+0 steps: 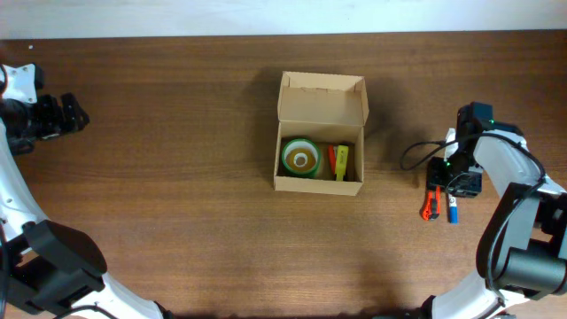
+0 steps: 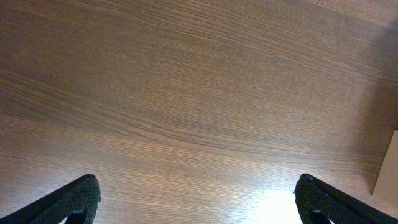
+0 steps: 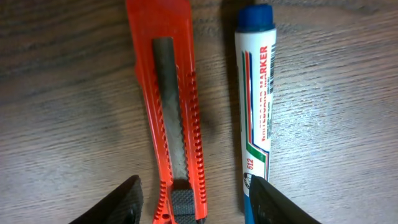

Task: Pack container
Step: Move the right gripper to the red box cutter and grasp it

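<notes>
Dark brown wood grain fills all three views, and the worktop (image 1: 177, 221) carries only few things. The container (image 1: 321, 106), a tan cardboard box, stands in the middle with its flap lid raised at the far side. Inside it I see a green tape roll (image 1: 301, 158) and, just beside it, a yellow and red tool (image 1: 339, 162) which I cannot identify.

Well to the right of the container, a red utility knife (image 3: 171, 106) and a blue whiteboard marker (image 3: 256, 106) lie side by side, close but apart. The right pincer (image 3: 197, 202) hangs directly above them, released, with nothing clamped. One fingertip (image 3: 127, 202) is outside the knife, on the side away from the marker. The other seems to stand over the lower end of the marker.

I judge that the step in hand is to pick the knife. To do it well, I would shift the pincer a little away from the marker, so that the second finger comes down into the gap between the two things. Otherwise the squeeze may take both or roll the marker away. The knife is flat, so the tips must go down almost to the wood, and grip across the narrow body.

The left pincer (image 2: 196, 193) is far to the left of the container, spread wide and empty over bare wood.
</notes>
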Robot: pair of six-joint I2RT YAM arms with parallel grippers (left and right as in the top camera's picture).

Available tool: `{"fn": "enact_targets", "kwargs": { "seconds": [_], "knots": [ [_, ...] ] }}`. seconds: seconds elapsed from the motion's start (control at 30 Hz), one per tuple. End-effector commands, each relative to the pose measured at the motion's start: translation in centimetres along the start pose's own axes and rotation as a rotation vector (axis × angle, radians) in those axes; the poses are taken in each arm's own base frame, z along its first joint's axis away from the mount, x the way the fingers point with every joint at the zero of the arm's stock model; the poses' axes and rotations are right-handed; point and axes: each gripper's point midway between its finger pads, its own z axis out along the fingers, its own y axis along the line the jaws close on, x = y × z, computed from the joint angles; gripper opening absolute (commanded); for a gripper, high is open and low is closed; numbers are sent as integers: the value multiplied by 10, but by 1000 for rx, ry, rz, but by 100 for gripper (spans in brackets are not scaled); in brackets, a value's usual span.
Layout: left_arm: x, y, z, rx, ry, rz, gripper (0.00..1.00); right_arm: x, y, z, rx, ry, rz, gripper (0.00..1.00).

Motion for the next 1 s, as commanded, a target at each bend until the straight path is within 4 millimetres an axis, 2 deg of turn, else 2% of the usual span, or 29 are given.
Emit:
{"fn": "enact_targets", "kwargs": {
  "seconds": [0.0, 0.47, 0.73, 0.87, 0.97],
  "knots": [
    [0, -2, 0, 11, -2, 12, 100, 6, 4, 6, -30, 29, -3, 55],
    [0, -2, 0, 11, -2, 12, 100, 5, 11, 7, -71, 29, -6, 55],
    [0, -2, 0, 11, -2, 12, 100, 11, 16, 25, -71, 88, -19, 55],
    [0, -2, 0, 12, -2, 13, 100, 12, 20, 34, -69, 107, -32, 46],
    [0, -2, 0, 12, -1, 12, 100, 11, 20, 38, -68, 112, -20, 32]
  ]
}}
